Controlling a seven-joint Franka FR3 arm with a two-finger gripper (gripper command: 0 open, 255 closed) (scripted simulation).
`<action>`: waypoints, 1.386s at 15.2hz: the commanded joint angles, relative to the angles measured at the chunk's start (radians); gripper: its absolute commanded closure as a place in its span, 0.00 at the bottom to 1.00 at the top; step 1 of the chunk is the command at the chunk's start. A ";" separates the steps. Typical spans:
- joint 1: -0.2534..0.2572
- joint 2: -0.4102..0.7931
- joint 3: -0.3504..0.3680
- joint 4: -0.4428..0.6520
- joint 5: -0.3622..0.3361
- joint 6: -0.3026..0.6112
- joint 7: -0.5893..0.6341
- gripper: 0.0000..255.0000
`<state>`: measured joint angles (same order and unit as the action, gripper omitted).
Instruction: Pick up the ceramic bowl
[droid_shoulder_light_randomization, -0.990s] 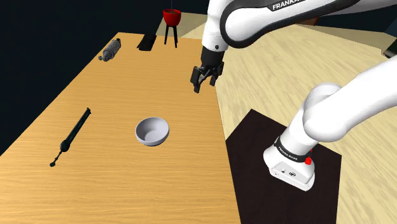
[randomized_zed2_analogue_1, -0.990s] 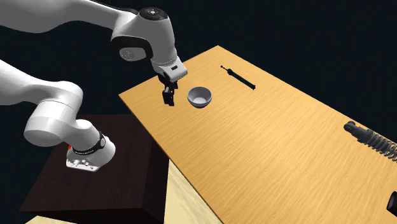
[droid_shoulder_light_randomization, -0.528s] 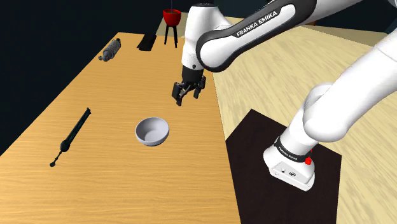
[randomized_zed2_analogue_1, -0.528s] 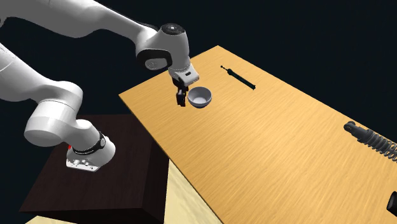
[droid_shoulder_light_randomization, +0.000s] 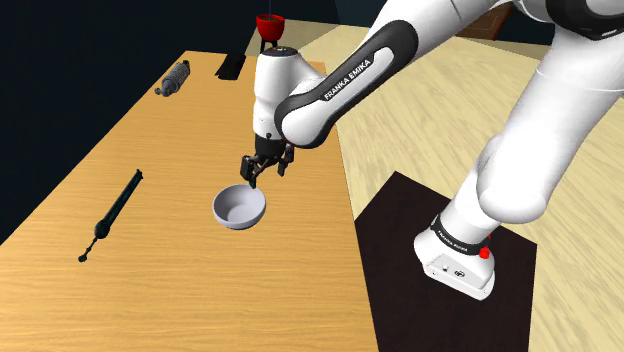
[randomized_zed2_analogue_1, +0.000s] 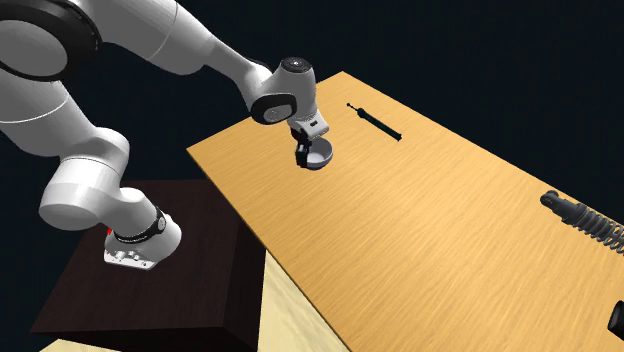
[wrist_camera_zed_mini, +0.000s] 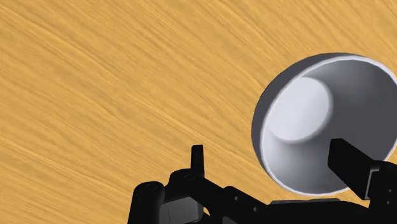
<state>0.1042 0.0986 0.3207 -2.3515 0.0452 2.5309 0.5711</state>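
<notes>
My claw (droid_shoulder_light_randomization: 252, 174) hovers open over the bowl's (droid_shoulder_light_randomization: 239, 207) far rim in the shoulder view, its 2 fingers (wrist_camera_zed_mini: 347, 167) gripping nothing. The grey bowl sits on the table (droid_shoulder_light_randomization: 180, 290), so I judge lowering, closing and lifting are left.

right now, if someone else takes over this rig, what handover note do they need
The claw is open and holds nothing. It is poised at the rim of the bowl, on the edge toward the shoulder view's upper right.
The bowl is grey and stands upright on the wooden table. In the wrist view one finger is over the bowl's inside and the other is outside its wall, so they straddle the rim.
Done: approach and lining up.
Left: lower if needed, shut on the rim, lift.
A slim black tool lies apart from the bowl.
</notes>
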 joint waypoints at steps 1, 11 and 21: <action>0.016 0.096 -0.004 0.062 -0.053 0.034 0.058 0.00; 0.034 0.185 -0.028 0.054 -0.096 0.126 0.085 0.00; 0.034 0.185 -0.028 0.054 -0.096 0.126 0.085 1.00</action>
<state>0.1380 0.2831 0.2925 -2.2956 -0.0513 2.6571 0.6554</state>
